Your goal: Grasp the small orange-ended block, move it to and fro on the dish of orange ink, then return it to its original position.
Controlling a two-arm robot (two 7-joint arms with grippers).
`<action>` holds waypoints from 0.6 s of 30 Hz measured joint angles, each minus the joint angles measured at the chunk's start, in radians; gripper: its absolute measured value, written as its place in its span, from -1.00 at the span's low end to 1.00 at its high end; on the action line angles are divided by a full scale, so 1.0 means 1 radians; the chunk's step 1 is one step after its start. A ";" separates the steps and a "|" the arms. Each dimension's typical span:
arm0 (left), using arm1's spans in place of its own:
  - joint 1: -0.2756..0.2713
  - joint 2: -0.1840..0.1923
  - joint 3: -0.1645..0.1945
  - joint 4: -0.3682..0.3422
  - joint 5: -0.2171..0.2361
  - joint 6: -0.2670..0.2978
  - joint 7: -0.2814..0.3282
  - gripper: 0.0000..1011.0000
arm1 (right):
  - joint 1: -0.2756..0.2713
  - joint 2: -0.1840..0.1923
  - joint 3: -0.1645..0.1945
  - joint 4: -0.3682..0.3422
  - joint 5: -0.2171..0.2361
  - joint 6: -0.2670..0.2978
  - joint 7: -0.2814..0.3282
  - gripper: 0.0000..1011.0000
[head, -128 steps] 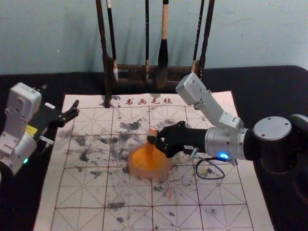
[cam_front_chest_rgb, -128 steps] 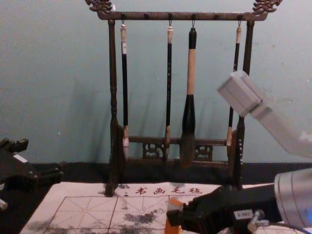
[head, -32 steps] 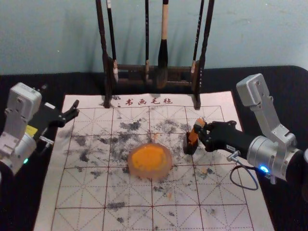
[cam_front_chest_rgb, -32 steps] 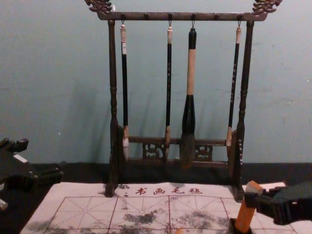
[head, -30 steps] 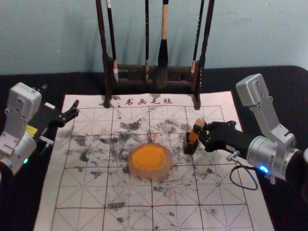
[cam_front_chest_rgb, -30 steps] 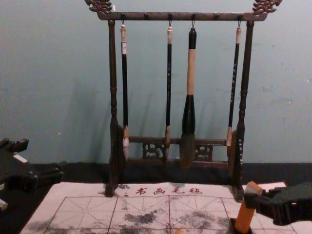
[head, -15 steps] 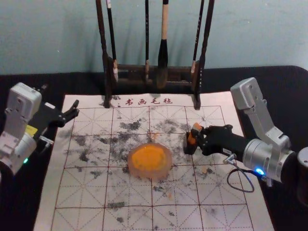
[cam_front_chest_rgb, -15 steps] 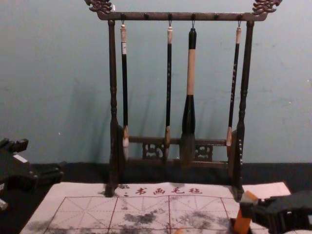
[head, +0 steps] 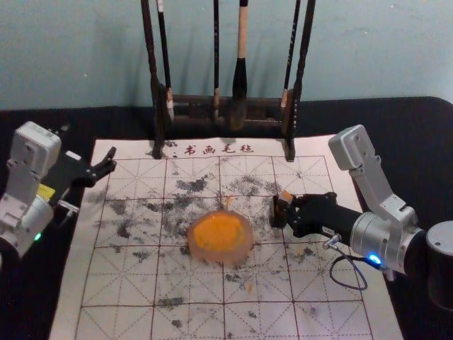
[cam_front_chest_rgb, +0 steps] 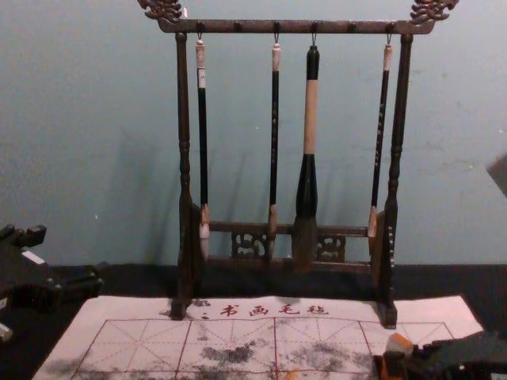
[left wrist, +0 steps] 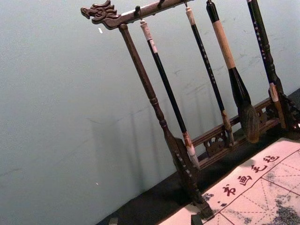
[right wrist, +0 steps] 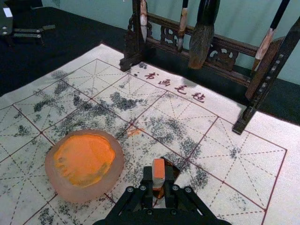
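Note:
In the head view my right gripper (head: 286, 210) is low over the mat's right half, shut on the orange block (head: 285, 195), whose lower part is at a small dark holder (head: 276, 214). The right wrist view has the block (right wrist: 158, 169) between the closed fingers of the right gripper (right wrist: 159, 180), with the dark holder partly hidden behind it. The dish of orange ink (head: 221, 236) lies left of the holder, apart from it. My left gripper (head: 108, 163) stays parked open at the mat's upper left; its tips also edge into the left wrist view (left wrist: 154, 220).
A dark wooden rack (cam_front_chest_rgb: 289, 27) with several hanging brushes stands at the mat's far edge. The white gridded mat (head: 188, 283) carries grey ink smudges. A cable (head: 348, 285) loops beneath the right wrist.
From in the dish, my right gripper has carried the block right to the holder. Over the last second it has sunk lower and slightly left with it. The left arm has not moved.

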 joint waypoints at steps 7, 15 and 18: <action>0.000 0.000 0.000 0.000 0.000 0.000 0.000 0.98 | 0.000 -0.005 0.000 0.003 -0.010 0.000 0.000 -0.74; 0.000 0.000 0.000 0.000 0.000 0.000 0.000 0.98 | 0.000 -0.004 0.001 0.003 -0.010 0.000 -0.001 -0.74; 0.000 0.000 0.000 0.000 0.000 0.000 0.000 0.98 | 0.000 -0.004 0.001 0.003 -0.009 0.000 -0.001 -0.73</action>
